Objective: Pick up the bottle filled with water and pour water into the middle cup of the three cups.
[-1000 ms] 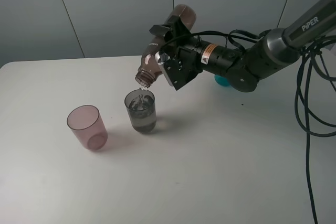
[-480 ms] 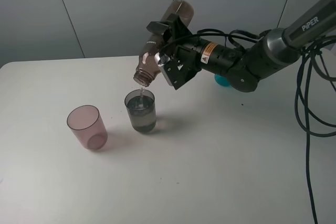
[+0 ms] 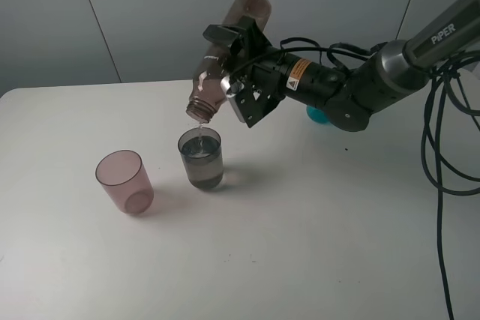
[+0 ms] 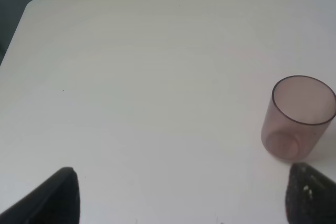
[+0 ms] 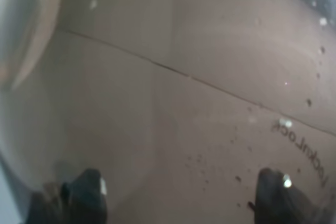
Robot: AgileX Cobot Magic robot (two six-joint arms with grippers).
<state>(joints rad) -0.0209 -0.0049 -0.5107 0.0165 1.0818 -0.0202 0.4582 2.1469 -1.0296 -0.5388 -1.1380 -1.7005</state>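
Clamped on the bottle (image 3: pixel 208 88), the right gripper (image 3: pixel 229 52) holds it by the middle of its body, one black finger (image 3: pixel 220 34) lying across the upper side. The bottle hangs in the air above the table (image 3: pixel 315 245), tipped steeply with its open threaded neck pointing down and its base up toward the wall panels. The mouth sits directly over the middle cup (image 3: pixel 201 161), apart from the rim, and a thin trickle of water (image 3: pixel 200 127) falls from it into the cup, which stands upright and is partly filled.

Compared with a second ago, the bottle is tilted further: its base has risen and its neck has swung closer to vertical, shifting slightly toward the pink cup (image 3: pixel 124 181). The stream looks thinner than it did then. Both cups stand where they stood.

In the right wrist view the brownish translucent wall of the bottle fills almost everything, pressed between the two dark fingertips, with small droplets on it.

A sliver of the teal cup (image 3: pixel 315 116) shows behind the right arm, beyond the middle cup. The pink cup is upright and empty, near the middle cup but not touching.

The left gripper (image 4: pixel 184 200) has its fingers spread wide with nothing between them, above bare table, with the pink cup off to one side.
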